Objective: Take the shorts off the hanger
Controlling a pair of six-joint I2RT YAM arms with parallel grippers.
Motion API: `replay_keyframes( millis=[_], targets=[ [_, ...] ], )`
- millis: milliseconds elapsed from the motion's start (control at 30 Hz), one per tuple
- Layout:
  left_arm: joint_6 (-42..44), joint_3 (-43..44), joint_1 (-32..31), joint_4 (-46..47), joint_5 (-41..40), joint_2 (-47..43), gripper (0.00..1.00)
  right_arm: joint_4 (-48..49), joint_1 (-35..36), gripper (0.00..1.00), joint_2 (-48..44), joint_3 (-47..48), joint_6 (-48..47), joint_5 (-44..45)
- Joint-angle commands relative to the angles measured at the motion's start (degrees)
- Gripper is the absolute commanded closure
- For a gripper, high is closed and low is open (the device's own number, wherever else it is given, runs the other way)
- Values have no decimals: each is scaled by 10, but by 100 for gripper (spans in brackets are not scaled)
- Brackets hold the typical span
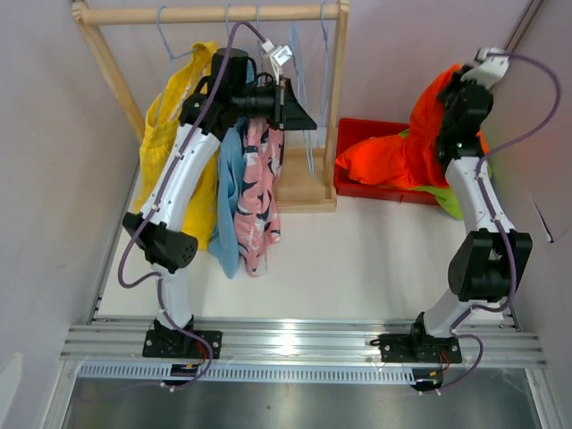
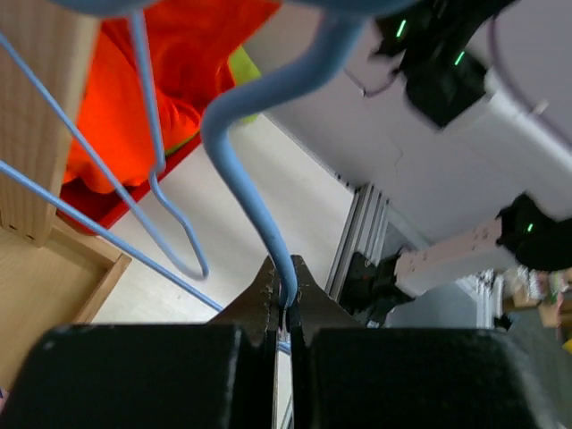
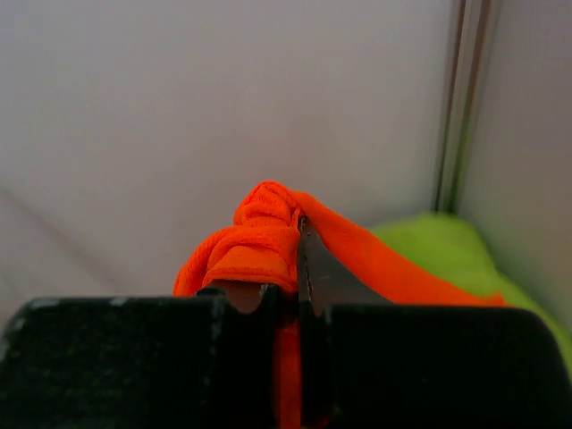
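Orange shorts [image 3: 259, 246] pinched in right tool [image 3: 295, 273], left tool [image 2: 284, 288] clamping hanger [image 2: 250, 201], clearest from wrists

The top external camera hangs above and behind the arms, looking steeply down on the table [image 1: 357, 259], with the mounting rail [image 1: 295, 344] at 6 o'clock, the wooden rack [image 1: 210, 13] at 11 and the red bin [image 1: 353, 128] at 2. The left wrist camera sits right behind the left gripper [image 2: 283, 268], very close to the blue hanger [image 2: 259, 206]. It faces across the table toward the orange shorts [image 2: 161, 98] at 10 o'clock and the right arm [image 2: 447, 71] at 2. The right wrist camera peers over the right gripper [image 3: 295, 259] at the wall [image 3: 223, 89], close up. All three views share the orange shorts.
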Motion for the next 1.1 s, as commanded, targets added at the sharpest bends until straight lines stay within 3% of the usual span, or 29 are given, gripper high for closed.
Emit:
replay_keyframes(
  millis=[0,167,500,800,900,1067],
  targets=[
    [-116,30,37,126,33,5,99,111,0,100,-92,-101,58,5],
    [-202,49,52,207,31,38,99,131,0,100,-170,-252,128,-13],
    [-307,79,52,306,43,78,99,98,1,100,-310,-392,165,-30],
    [-307,72,66,156,-56,118,86,21,1,100,-456,-457,206,-41],
    [-318,56,71,134,-64,126,99,5,1,100,-512,-495,225,-48],
    [-329,58,70,134,-77,122,100,-30,1,100,-566,-550,247,-52]
  ],
)
